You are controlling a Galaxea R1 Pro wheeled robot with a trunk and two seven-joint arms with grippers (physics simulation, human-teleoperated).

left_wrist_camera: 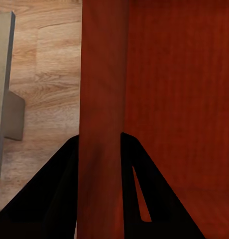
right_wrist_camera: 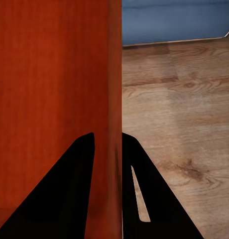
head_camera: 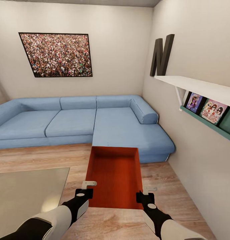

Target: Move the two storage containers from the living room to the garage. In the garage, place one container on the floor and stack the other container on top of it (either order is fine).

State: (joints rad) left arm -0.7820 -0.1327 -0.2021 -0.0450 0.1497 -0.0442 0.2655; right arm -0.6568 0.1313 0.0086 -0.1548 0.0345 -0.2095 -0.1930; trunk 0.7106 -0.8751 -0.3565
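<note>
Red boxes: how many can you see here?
1. The red box is held between the left gripper and right gripper, before the blue sofa. Another may be out of view.

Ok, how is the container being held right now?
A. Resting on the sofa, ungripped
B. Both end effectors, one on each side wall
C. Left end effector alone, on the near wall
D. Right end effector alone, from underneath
B: the left end effector straddles the left side wall of the storage container and the right end effector straddles its right side wall, each wrist view showing a finger on either side of a wall.

Home living room: blue corner sofa (head_camera: 94, 123).
</note>
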